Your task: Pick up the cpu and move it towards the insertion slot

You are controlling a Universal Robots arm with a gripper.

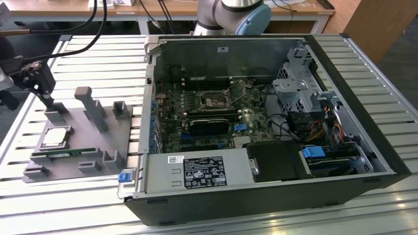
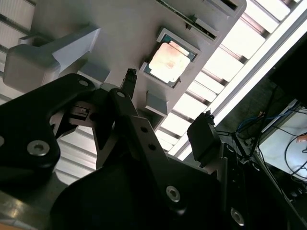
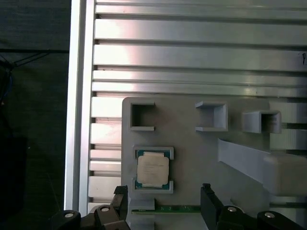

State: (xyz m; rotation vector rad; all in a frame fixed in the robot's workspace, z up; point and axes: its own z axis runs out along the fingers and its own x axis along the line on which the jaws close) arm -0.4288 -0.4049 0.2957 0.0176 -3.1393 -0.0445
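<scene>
At the exterior view's near left: small flat silvery square cpu (image 1: 56, 136), seated in grey moulded tray (image 1: 81, 132). Just beyond, black fingers (image 3: 208, 201) spread wide, empty. Probably light, stiff, fragile; best pinched by opposite edges. Farther right, silvery-framed insertion slot (image 1: 214, 101).

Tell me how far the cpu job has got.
Done: nothing yet; the cpu lies untouched in its pocket on the grey holder. In hand: the gripper hangs above the holder, fingers open and empty, short of the cpu and not around it. Left: the grasp, the lift and the move to the insertion slot inside the open computer case.
</scene>
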